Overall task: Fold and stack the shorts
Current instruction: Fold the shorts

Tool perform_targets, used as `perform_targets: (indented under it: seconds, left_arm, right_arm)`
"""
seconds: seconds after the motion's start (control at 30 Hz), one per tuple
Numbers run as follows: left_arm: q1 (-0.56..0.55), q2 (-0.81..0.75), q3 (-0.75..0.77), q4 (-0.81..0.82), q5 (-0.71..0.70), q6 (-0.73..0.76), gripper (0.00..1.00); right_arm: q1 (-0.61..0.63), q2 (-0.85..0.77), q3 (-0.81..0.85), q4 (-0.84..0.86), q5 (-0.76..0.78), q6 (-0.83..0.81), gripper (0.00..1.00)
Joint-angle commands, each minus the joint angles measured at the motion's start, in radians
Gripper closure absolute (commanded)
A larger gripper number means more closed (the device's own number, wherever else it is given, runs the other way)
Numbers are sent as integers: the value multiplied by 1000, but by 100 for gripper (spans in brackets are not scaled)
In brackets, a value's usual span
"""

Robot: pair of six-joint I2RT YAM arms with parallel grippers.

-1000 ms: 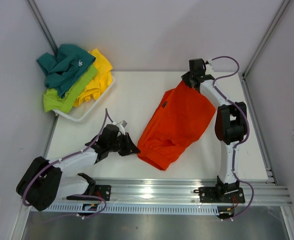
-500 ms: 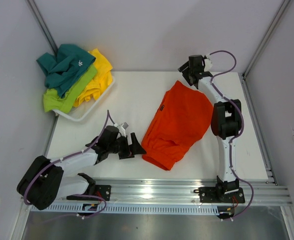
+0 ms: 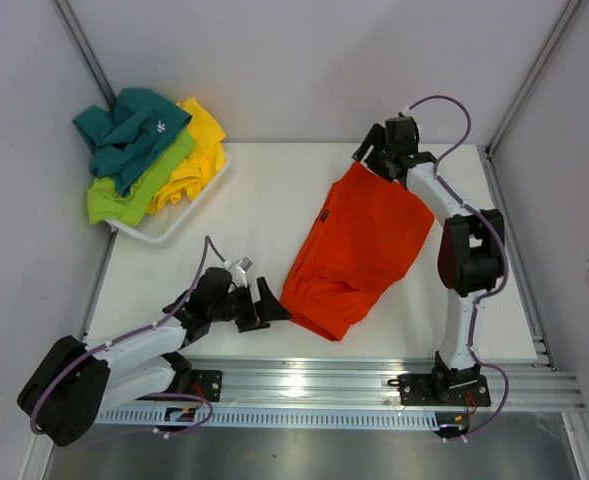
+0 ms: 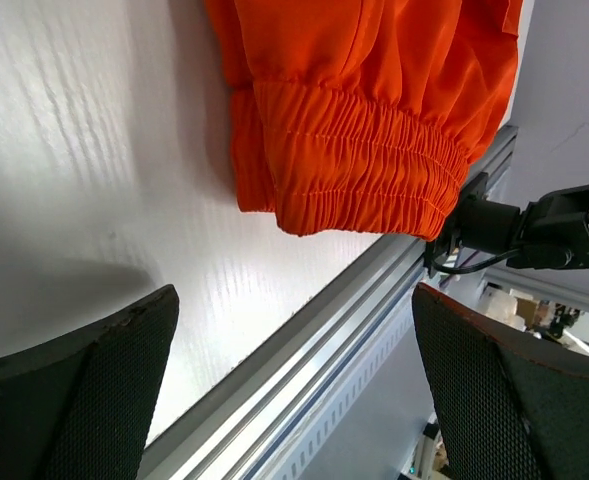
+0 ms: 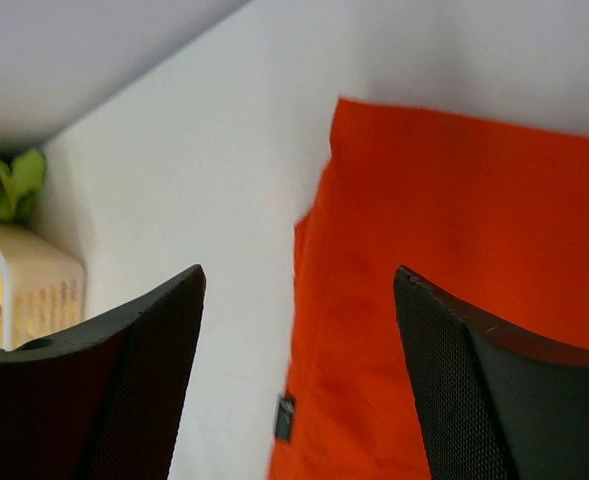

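The orange shorts (image 3: 359,245) lie folded flat on the white table (image 3: 254,210), elastic waistband (image 4: 359,150) toward the near edge. My left gripper (image 3: 272,306) is open just left of that waistband, touching nothing; in the left wrist view the left gripper (image 4: 294,400) frames the table edge with the orange shorts (image 4: 354,60) ahead. My right gripper (image 3: 370,160) hovers open over the shorts' far corner; in the right wrist view the right gripper (image 5: 299,380) spans the left hem of the orange shorts (image 5: 454,250). Teal shorts (image 3: 134,130), lime green shorts (image 3: 134,190) and yellow shorts (image 3: 199,145) are piled at far left.
A white basket (image 3: 179,222) at the far left corner holds the pile; the basket's wall (image 5: 34,290) shows in the right wrist view. An aluminium rail (image 3: 374,375) runs along the near edge, seen as the rail (image 4: 324,340) under my left fingers. Grey walls enclose the table.
Both grippers have opened and let go of the orange shorts, which settled flat. The left arm drew back toward the near edge; the right gripper shifted slightly above the far corner.
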Motion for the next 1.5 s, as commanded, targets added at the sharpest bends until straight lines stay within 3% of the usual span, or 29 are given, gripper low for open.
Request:
perform_targets:
  seconds: [0.0,0.13,0.4,0.6,0.7,0.8,1.2,1.47]
  left_arm:
    - [-54,-20,-46,95,-36,-111,1]
    - [-163,-35,-109,248,-143,-229,1]
    - [-256,3,-123,353,-274,-313,0]
    - [-308,124,-101,495,-343,-338,1]
    - [-322,155,-95,541,-377,-324,1]
    - [-335,169,-88,558,-422,-304,1]
    - [-370,267,-46,617,-447,-298,1]
    - [-391,313,-38,629,-467,-304,1]
  right_arm:
    - [7,-222,-168,71,-103,-127,23]
    - [30,-432,-475,143,-134,-152,24]
    - [164,-634,-799,174,-127,-206,29]
    - [263,-744,-957,160,-173,-181,60]
    - [291,-813,-1037,165,-226,-152,72]
    - [331,-862,-1078,152,-243,-134,78]
    - [440,-810,-1218,325,-384,-29,83]
    - [506,-684,-1296,358,-274,37,88]
